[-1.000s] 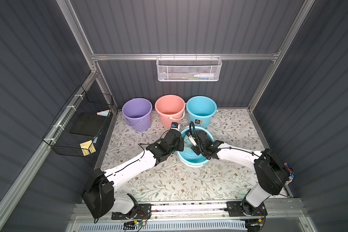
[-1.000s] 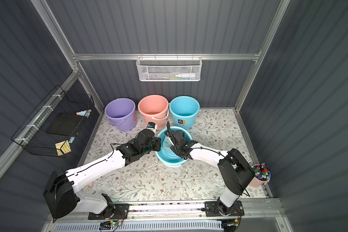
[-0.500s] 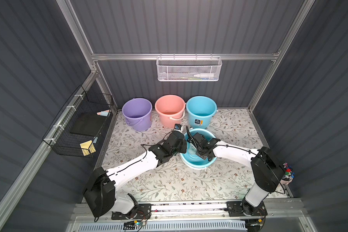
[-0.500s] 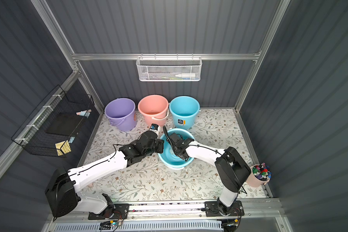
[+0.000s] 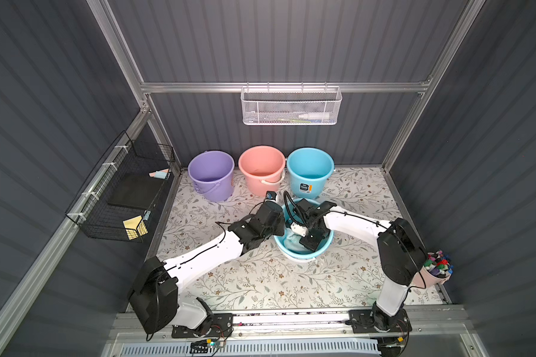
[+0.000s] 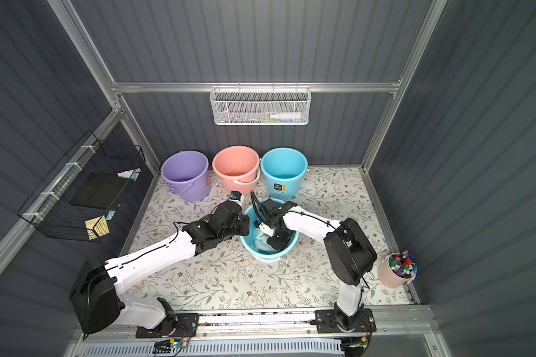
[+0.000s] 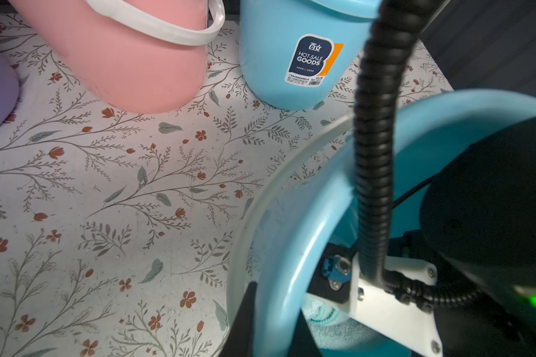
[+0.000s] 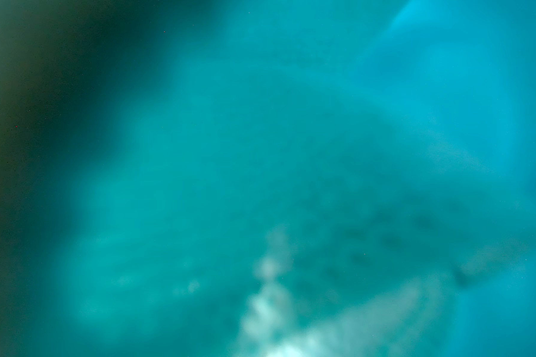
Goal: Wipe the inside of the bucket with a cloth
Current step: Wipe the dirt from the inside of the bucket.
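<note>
Bucket (image 5: pixel 327 244) wipe looks under way, how much wall is left unclear; left arm reaches across, right arm bends down inside, cloth (image 5: pixel 291 241) lies bunched on the bottom, left gripper (image 5: pixel 279 222) is clamped on the rim, right gripper (image 5: pixel 307 246) is pressed together, apparently pinching cloth.

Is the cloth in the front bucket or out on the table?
In. Both top views show the cloth rumpled at the bottom of the front bucket, below its rim.
</note>
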